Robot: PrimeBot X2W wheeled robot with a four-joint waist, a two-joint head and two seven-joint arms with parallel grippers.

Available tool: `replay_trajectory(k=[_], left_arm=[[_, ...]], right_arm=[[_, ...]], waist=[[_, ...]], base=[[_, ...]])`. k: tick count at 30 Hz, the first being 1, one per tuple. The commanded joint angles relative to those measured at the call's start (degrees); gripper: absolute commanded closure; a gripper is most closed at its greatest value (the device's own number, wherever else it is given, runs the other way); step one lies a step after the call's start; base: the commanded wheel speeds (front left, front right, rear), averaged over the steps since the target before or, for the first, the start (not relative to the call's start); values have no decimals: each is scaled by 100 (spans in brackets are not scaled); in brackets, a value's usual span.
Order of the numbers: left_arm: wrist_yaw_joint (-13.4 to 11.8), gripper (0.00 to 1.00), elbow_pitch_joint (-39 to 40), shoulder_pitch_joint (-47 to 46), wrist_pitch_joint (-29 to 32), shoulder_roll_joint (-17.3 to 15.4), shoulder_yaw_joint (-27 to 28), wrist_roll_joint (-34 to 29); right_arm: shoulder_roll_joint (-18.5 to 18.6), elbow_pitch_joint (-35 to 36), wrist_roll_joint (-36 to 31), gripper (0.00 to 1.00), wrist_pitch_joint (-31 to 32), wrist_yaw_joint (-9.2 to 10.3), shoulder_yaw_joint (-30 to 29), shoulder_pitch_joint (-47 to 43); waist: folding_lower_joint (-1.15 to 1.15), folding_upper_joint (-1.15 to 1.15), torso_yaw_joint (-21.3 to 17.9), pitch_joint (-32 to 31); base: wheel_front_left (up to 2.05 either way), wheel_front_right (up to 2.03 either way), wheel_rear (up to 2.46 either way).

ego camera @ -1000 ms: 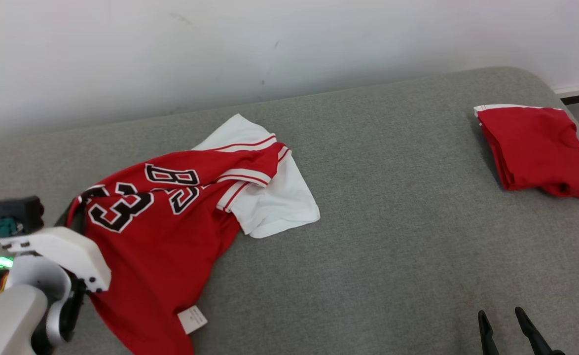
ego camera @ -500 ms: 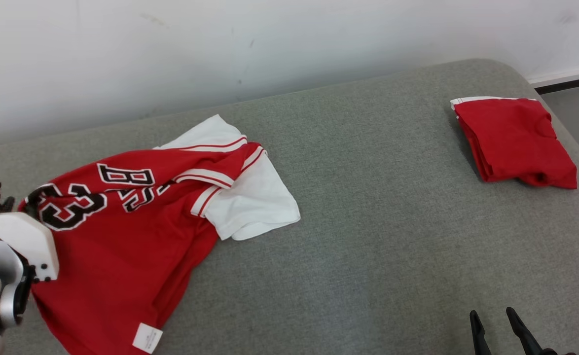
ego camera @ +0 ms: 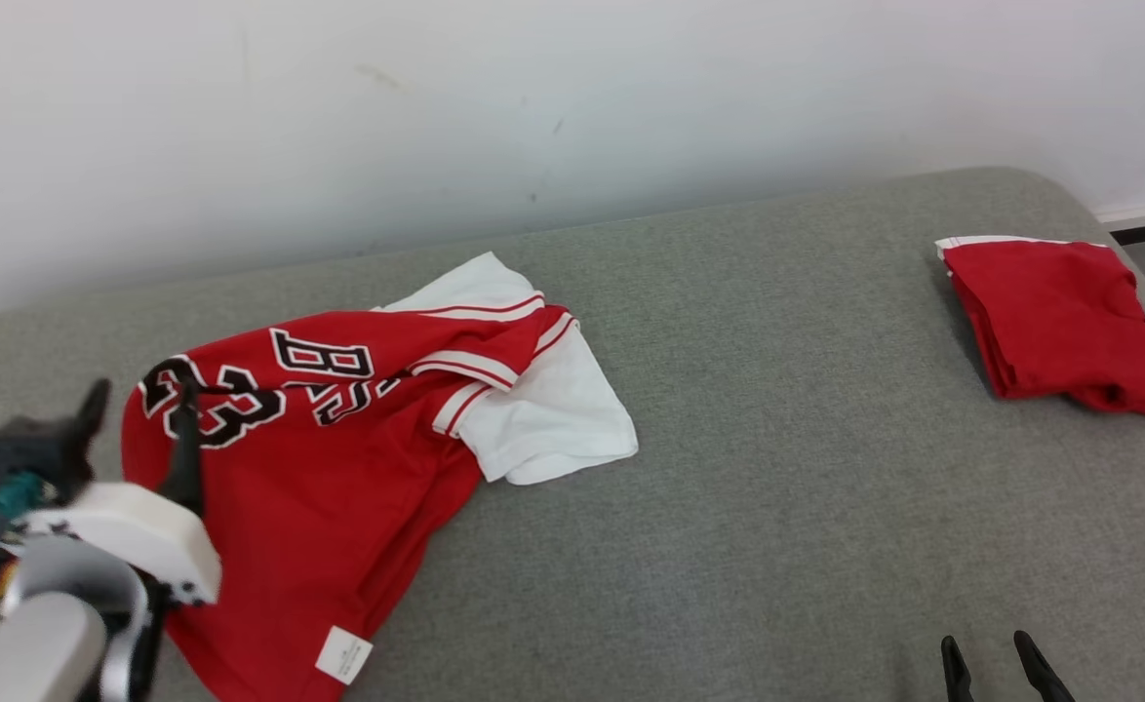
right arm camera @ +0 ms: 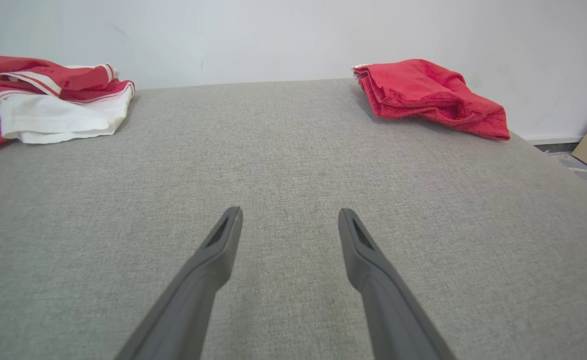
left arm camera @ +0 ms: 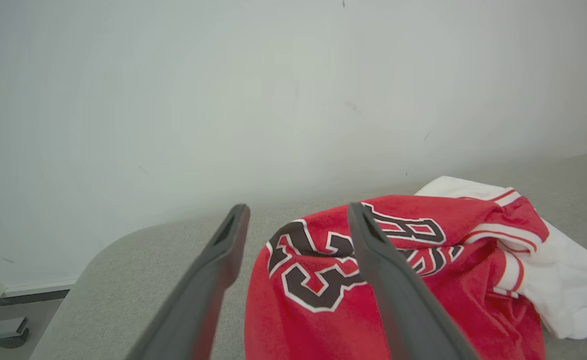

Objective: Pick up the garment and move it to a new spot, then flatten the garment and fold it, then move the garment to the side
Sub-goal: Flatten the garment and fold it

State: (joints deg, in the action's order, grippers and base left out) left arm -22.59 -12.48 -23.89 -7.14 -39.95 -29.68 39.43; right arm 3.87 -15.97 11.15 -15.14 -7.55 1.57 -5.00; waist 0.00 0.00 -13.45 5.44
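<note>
Nearest me, bottom right of the head view, right end effector [ego camera: 984, 643]: fingers apart, nothing between them. In its own wrist view [right arm camera: 289, 215] it hangs over bare grey padded surface [right arm camera: 293, 165], well apart from both garments.

Lower left, left end effector [ego camera: 140, 400] on its white wrist housing [ego camera: 134, 536]. Fingers spread wide, not clamped on anything. One finger [ego camera: 184, 448] sits over the numbered edge of the jersey, the other [ego camera: 93, 405] is out past the cloth over the grey. Left wrist view [left arm camera: 298, 210] agrees: the jersey's edge shows in the gap between the fingers. Can't tell if the finger over the cloth touches it.

Task garment: red jersey [ego camera: 319, 458], lying crumpled on the left part of the padded surface [ego camera: 777, 468], not flattened, not folded. White label [ego camera: 343, 655] shows at its near hem. Black numbers with white outline [ego camera: 212, 409] near the left end effector, also seen in the left wrist view [left arm camera: 318, 280]. White sleeve [ego camera: 553, 419] with red striped trim is bunched on the side toward the centre; it also shows in the right wrist view [right arm camera: 48, 117].

Farther right, near the far corner, a second red garment [ego camera: 1060, 312], folded, white edge at its back, well apart from the jersey; it also shows in the right wrist view [right arm camera: 423, 95].

Behind everything, pale wall [ego camera: 533, 97].
</note>
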Motion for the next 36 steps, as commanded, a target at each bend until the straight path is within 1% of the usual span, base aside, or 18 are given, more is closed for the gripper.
replay_trajectory(k=[1, 2, 4, 5, 8, 13, 16, 27, 32, 36], left_arm=[[-86, 0, 270, 216, -11, 38, -74, -103], [-214, 0, 570, 401, -24, 120, -143, -129], [-407, 0, 1028, 714, 27, 186, -332, -227], [-487, 0, 1245, 862, 45, 286, -403, -179], [-644, 0, 1551, 1212, 128, 546, -709, -181], [-649, 0, 1464, 1520, 188, 927, -1178, -247], [-619, 0, 1260, 1628, 173, 1015, -1339, -277], [-699, 0, 425, 1744, 93, 992, -1425, -343], [-745, 0, 386, 1895, -41, 1019, -1262, -136], [-773, 0, 517, 2011, -113, 945, -1155, -35]], right_arm=[[35, 21, 8, 0, 5, 13, -3, -58], [40, 26, 10, 0, 5, 13, -5, -69], [65, 40, 6, 0, 5, 13, -10, -90], [76, 49, 8, 0, 5, 13, -1, -83], [110, 67, 4, 0, 5, 13, 8, -54], [164, 61, 38, 0, 5, 13, 31, 22], [188, 71, 51, 0, 5, 13, 32, 43], [209, 75, 48, 0, 5, 13, 54, 59], [212, 75, 42, 0, 5, 13, 27, 52], [200, 67, 32, 0, 5, 13, 4, 8]], waist=[[0, 0, 81, -32], [0, 0, 114, -35], [0, 0, 178, -26], [0, 0, 204, -11], [0, 0, 302, 54], [0, 0, 379, 129], [0, 0, 394, 167], [0, 0, 361, 268], [0, 0, 333, 260], [0, 0, 343, 253]], base=[[0, 0, 0], [0, 0, 0], [0, 0, 0], [0, 0, 0], [0, 0, 0], [0, 0, 0], [0, 0, 0], [0, 0, 0], [0, 0, 0], [0, 0, 0]])
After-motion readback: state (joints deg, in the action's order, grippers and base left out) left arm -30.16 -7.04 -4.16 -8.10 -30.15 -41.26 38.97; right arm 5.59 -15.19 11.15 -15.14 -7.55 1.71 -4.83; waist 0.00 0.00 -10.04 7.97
